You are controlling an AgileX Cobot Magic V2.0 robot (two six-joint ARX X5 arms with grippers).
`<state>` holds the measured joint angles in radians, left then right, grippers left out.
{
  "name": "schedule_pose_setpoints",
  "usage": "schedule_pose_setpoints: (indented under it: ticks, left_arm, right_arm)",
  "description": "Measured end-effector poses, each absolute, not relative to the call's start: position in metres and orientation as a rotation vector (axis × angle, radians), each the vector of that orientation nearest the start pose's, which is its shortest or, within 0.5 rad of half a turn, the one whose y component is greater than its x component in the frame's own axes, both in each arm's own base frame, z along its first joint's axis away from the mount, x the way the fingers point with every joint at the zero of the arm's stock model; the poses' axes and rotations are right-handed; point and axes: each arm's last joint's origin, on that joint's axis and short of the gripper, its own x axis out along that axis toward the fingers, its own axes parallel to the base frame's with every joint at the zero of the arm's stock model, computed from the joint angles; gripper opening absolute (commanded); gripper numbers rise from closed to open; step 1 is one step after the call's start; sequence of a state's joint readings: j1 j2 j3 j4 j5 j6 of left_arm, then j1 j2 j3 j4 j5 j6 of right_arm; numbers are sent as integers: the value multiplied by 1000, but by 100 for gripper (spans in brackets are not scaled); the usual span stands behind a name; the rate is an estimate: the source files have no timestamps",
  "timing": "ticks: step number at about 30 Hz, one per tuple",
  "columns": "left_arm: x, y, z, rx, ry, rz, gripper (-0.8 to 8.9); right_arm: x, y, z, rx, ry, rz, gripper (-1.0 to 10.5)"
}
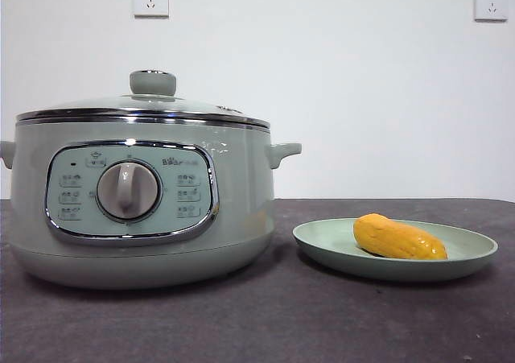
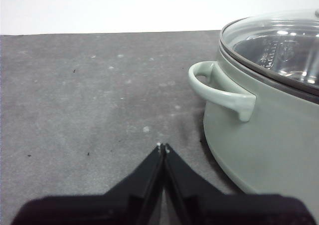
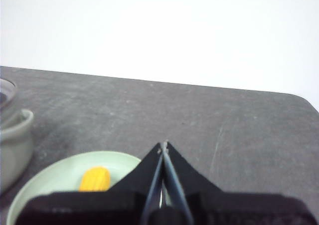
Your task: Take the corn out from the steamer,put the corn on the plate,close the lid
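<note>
Nearest me, the steamer (image 1: pixel 141 210) sits on the bench (image 1: pixel 265 323) with its lid (image 1: pixel 145 105) on; beside it the corn (image 1: pixel 398 238) lies on the plate (image 1: pixel 322 242). My left pincer (image 2: pixel 162 147) and right pincer (image 3: pixel 164 145) are both pinched together, holding nothing.

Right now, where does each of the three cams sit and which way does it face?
Front view: low, at table height, looking level at the round sage-green steamer with its chrome-rimmed lid on, and the yellow-orange corn on the pale green plate. No robot part shows.
Left wrist view: above the shut left gripper, facing the grey table and the steamer's side handle.
Right wrist view: above the shut right gripper, facing the plate and corn.
Shared: front and right wrist views both show corn on plate.
</note>
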<state>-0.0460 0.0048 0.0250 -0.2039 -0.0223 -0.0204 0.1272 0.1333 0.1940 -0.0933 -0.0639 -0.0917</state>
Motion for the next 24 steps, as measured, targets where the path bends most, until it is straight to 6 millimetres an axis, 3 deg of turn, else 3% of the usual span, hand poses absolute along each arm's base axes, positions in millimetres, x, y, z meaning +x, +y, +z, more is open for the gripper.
schedule_pose_setpoints:
  ticks: [7,15,24]
  left_arm:
    - [95,-4,152,-14,183,-22,-3]
    - [95,-4,152,-14,184,-22,-3]
    - [95,-4,152,-14,184,-22,-3]
  right_arm:
    - [97,13,165,-95,105,186,1]
    - [95,13,152,-57,171,185,1]
    - [95,12,152,48,179,176,1]
